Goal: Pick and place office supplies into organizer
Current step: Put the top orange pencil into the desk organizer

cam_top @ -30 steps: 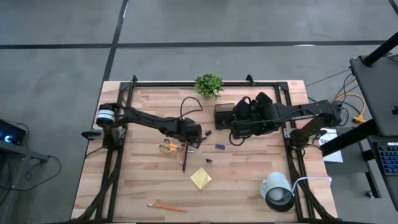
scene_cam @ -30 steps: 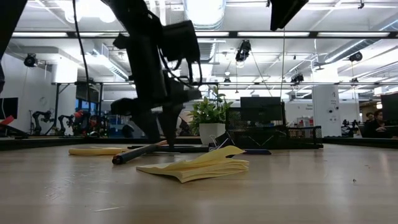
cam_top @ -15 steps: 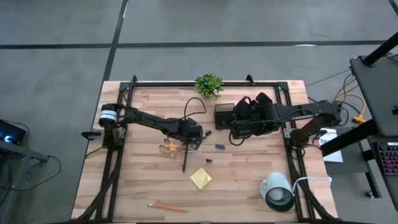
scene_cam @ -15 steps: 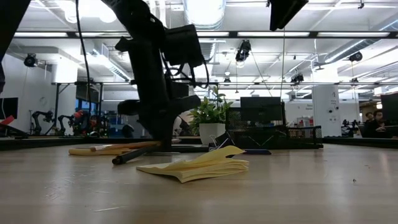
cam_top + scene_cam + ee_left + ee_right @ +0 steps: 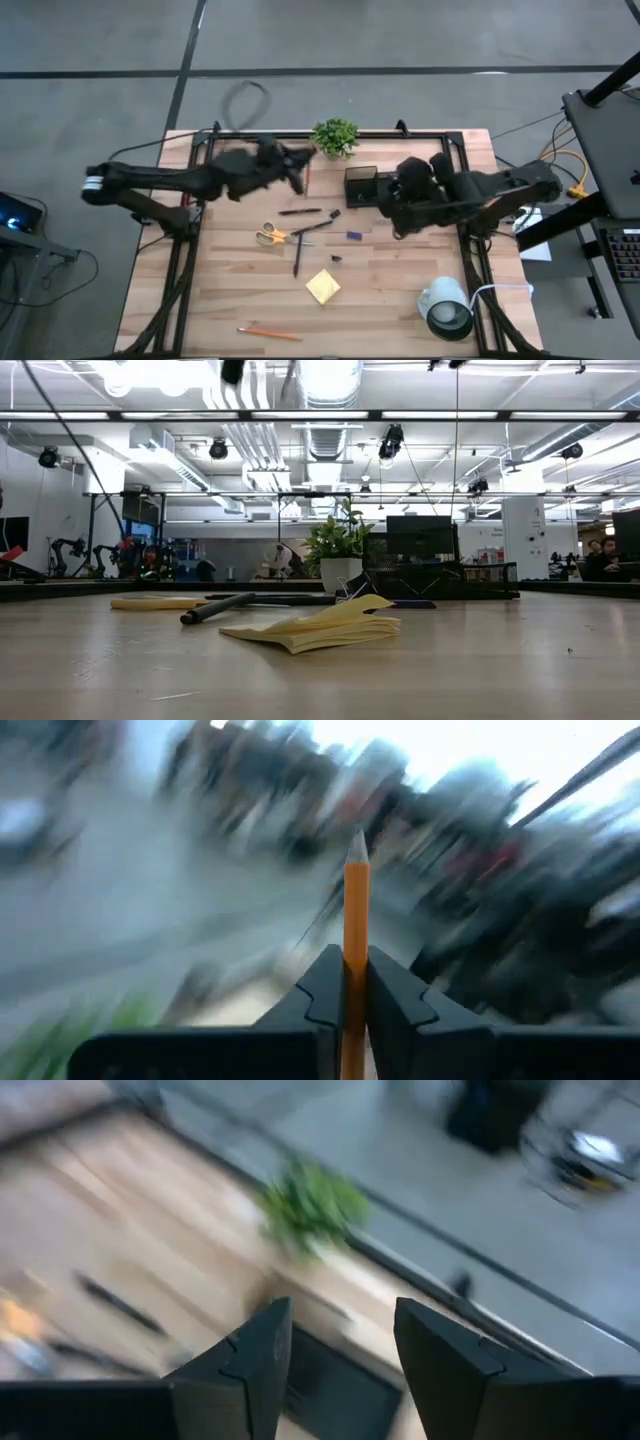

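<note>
Left gripper clamped on orange pencil, raised near plant. Right gripper agape beside organizer.

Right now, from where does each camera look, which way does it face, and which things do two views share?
High view: above the table, facing straight down; both arms show.
Low view: at table-top height, facing level across; sticky-note pad in front, no arm in sight.
Left wrist view: past the left gripper, shut on an orange pencil.
Right wrist view: past the open right gripper, toward the organizer.
Shared: the plant shows in the high, low and right wrist views.
</note>
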`<control>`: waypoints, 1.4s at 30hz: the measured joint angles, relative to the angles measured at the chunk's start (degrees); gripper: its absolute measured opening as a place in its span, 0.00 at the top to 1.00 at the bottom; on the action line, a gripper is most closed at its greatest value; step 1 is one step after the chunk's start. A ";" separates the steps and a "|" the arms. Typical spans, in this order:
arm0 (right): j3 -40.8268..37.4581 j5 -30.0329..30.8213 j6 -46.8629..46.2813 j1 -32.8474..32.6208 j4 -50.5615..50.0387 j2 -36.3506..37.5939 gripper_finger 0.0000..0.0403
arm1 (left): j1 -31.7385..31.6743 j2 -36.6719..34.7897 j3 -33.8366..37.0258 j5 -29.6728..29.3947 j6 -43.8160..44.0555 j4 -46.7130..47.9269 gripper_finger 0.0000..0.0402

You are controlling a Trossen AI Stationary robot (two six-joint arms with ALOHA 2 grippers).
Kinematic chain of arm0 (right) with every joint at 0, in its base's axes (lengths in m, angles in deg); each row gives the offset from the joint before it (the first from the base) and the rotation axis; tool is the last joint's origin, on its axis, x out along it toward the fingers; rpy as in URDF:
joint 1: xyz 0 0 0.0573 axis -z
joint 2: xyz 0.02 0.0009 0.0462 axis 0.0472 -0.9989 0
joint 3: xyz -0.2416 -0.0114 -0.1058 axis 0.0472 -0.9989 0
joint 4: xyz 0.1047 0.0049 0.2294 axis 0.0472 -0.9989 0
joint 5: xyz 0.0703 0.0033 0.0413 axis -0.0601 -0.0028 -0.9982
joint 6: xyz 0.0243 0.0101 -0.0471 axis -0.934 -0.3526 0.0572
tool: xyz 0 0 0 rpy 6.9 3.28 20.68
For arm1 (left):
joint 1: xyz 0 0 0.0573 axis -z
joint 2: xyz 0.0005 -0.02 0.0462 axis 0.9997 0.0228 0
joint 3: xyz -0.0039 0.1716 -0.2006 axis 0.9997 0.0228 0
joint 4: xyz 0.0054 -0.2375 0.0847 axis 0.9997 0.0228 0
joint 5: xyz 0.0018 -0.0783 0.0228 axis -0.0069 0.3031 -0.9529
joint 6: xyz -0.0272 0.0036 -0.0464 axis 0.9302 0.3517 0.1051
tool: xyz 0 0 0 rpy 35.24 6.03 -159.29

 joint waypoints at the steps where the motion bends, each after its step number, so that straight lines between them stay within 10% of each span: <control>1: -1.04 2.06 2.40 -1.51 4.82 1.17 0.59 | -0.23 -1.71 1.38 2.70 -2.59 -5.64 0.98; 7: -10.73 -6.53 40.38 -3.32 46.60 8.81 0.59 | -2.35 -5.29 6.14 18.92 -0.74 -16.29 0.98; 11: -15.42 -13.51 47.79 1.33 60.13 8.52 0.58 | -2.20 -1.39 7.11 26.69 -0.11 -24.47 0.98; 34: -3.98 -23.62 41.79 5.47 58.30 -6.65 0.52 | -3.09 5.37 2.61 39.65 -1.23 -30.72 0.98; 42: -0.66 -22.58 34.66 5.34 39.04 -3.63 0.54 | -4.73 3.68 3.14 40.15 -1.74 -28.54 0.98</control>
